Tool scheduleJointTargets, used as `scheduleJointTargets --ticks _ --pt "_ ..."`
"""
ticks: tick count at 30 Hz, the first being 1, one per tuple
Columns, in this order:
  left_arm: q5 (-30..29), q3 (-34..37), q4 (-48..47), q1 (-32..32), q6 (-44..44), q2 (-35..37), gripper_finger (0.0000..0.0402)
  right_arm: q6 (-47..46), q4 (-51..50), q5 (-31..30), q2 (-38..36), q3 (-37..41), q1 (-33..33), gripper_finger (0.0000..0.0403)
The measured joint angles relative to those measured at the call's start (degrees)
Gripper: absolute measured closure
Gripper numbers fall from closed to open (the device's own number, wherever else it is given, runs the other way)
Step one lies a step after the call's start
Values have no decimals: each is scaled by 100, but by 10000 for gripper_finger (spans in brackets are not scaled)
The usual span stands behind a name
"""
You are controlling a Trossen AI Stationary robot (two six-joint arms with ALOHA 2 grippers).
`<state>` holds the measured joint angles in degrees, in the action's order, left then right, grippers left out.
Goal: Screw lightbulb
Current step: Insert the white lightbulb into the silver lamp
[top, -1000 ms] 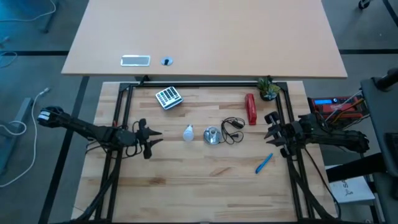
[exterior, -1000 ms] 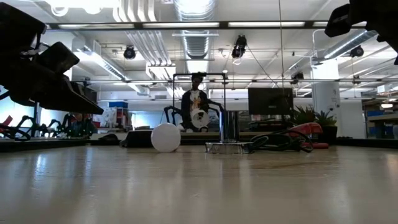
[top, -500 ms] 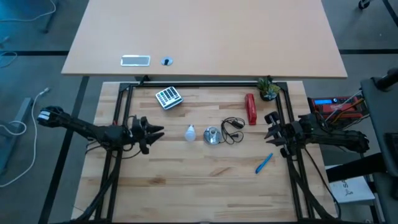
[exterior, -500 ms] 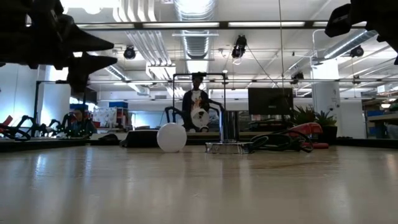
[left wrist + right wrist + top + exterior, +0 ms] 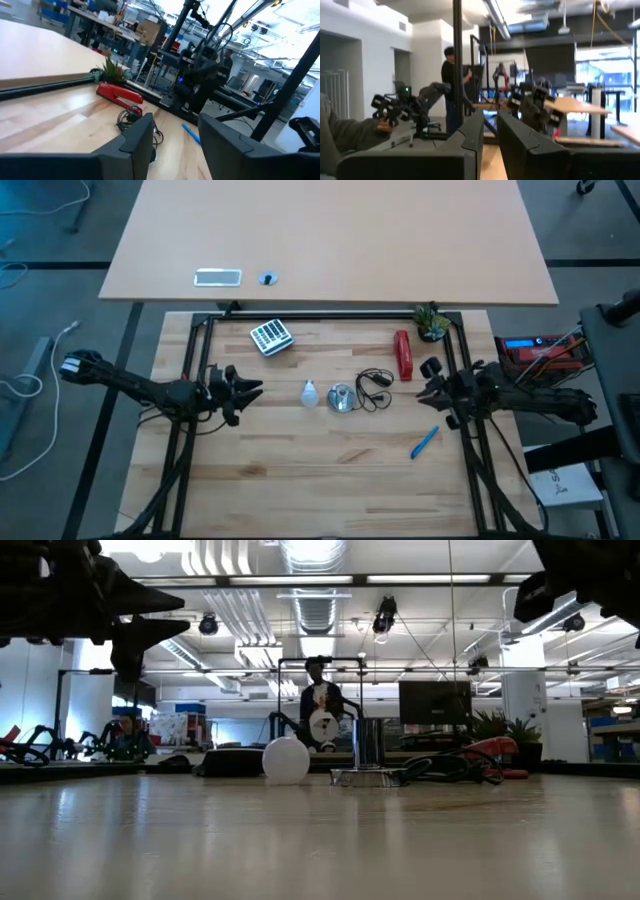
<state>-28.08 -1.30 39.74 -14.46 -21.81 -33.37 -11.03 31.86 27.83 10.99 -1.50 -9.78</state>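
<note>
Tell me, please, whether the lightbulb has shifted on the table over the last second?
Yes. In the high view the lightbulb has crept slightly toward the silver socket, which stays put; the low view shows the same small drift toward the socket.
</note>
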Motion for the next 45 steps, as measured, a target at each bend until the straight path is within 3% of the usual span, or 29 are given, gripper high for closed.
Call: scheduleJointTargets --ticks 6,12,15,22,30,34,38,45 --pt "-148 3 876 0 66 -195 263 -166 -214 -285 714 -528 0 339" --pt "-188 5 1564 2 718 -419 271 -37 -1776 -788 1626 -1730 0 330" --pt "-567 5 1734 4 738 -495 275 121 -2400 -1008 2062 -2300 0 330" --pt "-701 5 1727 4 607 -747 286 597 -2476 -992 2832 -3071 0 347" --pt "-747 2 1723 4 606 -1274 296 999 -2478 -992 3322 -3381 0 363" --pt "-763 -299 1353 4 489 -1708 298 1102 -2479 -990 3500 -3442 0 362" --pt "-1261 -920 735 4 478 -2296 302 975 -2441 -988 3629 -3473 0 354" --pt "-2070 -2345 -1463 79 -173 -3410 315 874 -2389 -990 3714 -3488 0 336"
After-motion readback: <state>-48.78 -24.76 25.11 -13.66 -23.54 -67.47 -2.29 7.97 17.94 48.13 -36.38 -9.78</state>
